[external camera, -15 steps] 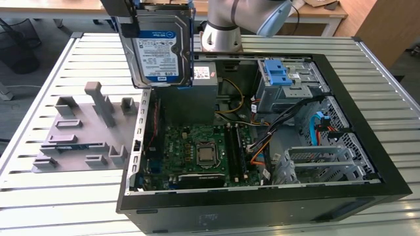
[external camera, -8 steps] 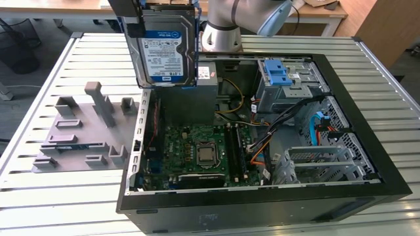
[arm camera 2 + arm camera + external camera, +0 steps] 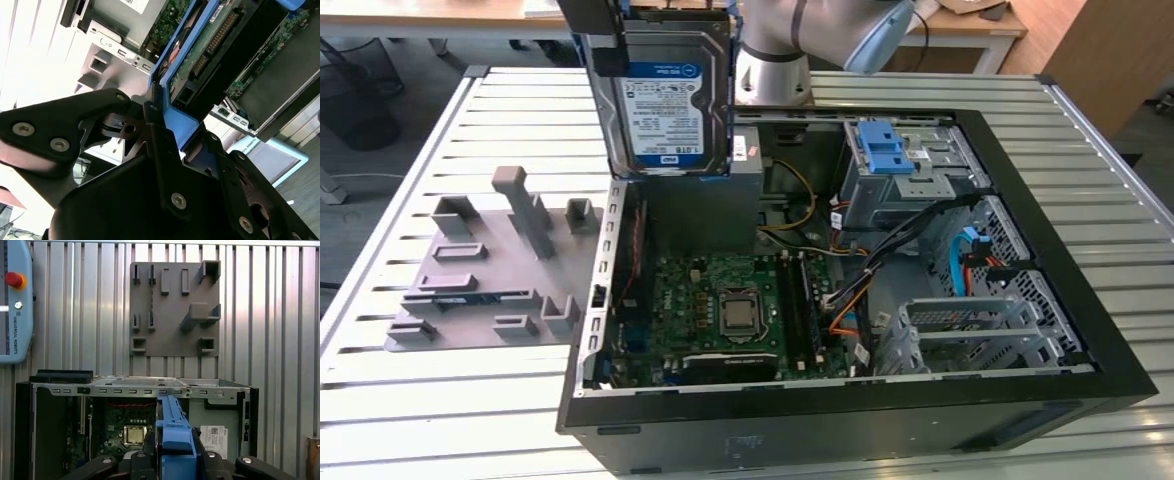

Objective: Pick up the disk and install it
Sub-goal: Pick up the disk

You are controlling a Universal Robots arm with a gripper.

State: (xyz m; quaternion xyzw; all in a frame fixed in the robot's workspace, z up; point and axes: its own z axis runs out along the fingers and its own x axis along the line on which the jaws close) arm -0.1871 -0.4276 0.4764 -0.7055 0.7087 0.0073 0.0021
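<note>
— Down at the near edge of the counter [image 3: 454, 420] sits the open computer case [image 3: 854, 420]; where's the disk?
— Further back, over the case's far corner on the exterior view's left; the disk [image 3: 664, 95] hangs straight beneath the pincer [image 3: 174, 442], long axis upright, label facing us.
— Pincer spread?
— No; pressed onto the blue carrier frame [image 3: 186, 120], pinching the disk.
— And the drive cage?
— Drive cage [image 3: 934, 172] lies lower, apart, toward the exterior view's right of the disk; not yet installed, I'd judge.

Robot lab (slatted metal bench [image 3: 440, 420], pendant [image 3: 15, 305])
</note>
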